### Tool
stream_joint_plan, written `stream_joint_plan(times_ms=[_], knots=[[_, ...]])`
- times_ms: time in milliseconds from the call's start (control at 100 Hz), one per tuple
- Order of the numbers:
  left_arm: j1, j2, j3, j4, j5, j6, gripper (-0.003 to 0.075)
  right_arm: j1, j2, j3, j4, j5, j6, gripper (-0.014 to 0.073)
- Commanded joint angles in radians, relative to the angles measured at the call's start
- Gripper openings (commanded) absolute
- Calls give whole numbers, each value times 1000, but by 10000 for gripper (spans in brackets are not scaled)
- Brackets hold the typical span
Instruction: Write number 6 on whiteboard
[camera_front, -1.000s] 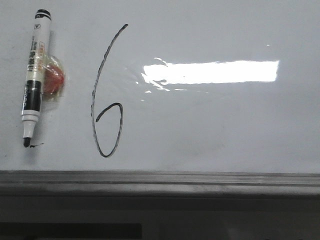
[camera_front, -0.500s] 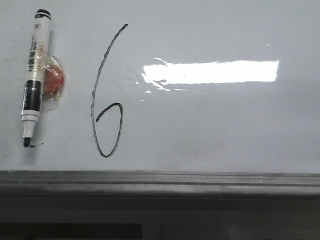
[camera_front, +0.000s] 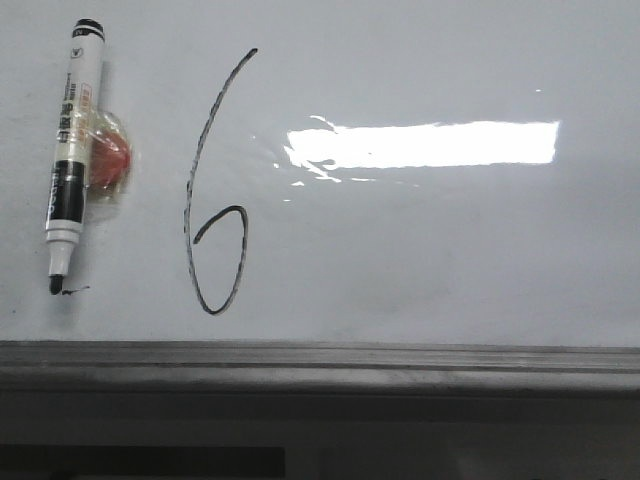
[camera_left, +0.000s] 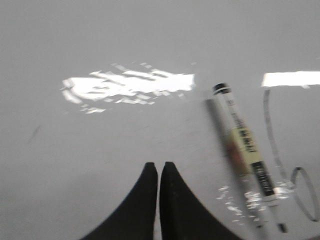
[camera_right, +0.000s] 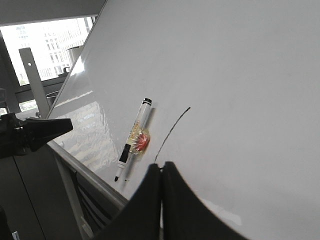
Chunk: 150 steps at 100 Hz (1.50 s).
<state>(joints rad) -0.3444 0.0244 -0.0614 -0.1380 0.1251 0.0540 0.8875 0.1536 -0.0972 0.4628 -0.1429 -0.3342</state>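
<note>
The number 6 (camera_front: 212, 190) is drawn in black on the whiteboard (camera_front: 430, 250), left of the bright light reflection. Part of it shows in the left wrist view (camera_left: 280, 160), and its stem shows in the right wrist view (camera_right: 172, 131). A black-and-white marker (camera_front: 70, 150) sticks to the board at the far left, tip down, uncapped; it also shows in the left wrist view (camera_left: 245, 150) and the right wrist view (camera_right: 133, 140). My left gripper (camera_left: 158, 166) is shut and empty, away from the marker. My right gripper (camera_right: 161, 166) is shut and empty, off the board.
A red magnet holder (camera_front: 108, 160) sits behind the marker. A tiny black squiggle (camera_front: 72, 290) lies by the marker tip. A grey metal ledge (camera_front: 320, 362) runs along the board's lower edge. My left arm's dark end (camera_right: 35, 134) shows beside the board.
</note>
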Motion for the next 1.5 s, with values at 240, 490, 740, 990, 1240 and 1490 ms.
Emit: stream_joint_plan(times_ms=[240, 490, 740, 990, 1240, 1490], knots=[[317, -64, 113, 27, -12, -118, -19, -5, 5, -27, -10, -78, -11, -64], [363, -61, 111, 91, 174, -121, -19, -5, 5, -27, -10, -78, -11, -64], [360, -61, 111, 91, 172, -119, -19, -5, 5, -27, -10, -78, -11, -64], [360, -61, 111, 91, 172, -119, -19, -5, 5, -27, -10, -78, -11, -64], [360, -61, 111, 91, 172, -119, -19, -5, 5, -27, -10, -78, -11, -64], [360, -61, 111, 91, 172, -119, -19, -7, 5, -27, -10, -78, -11, -64]])
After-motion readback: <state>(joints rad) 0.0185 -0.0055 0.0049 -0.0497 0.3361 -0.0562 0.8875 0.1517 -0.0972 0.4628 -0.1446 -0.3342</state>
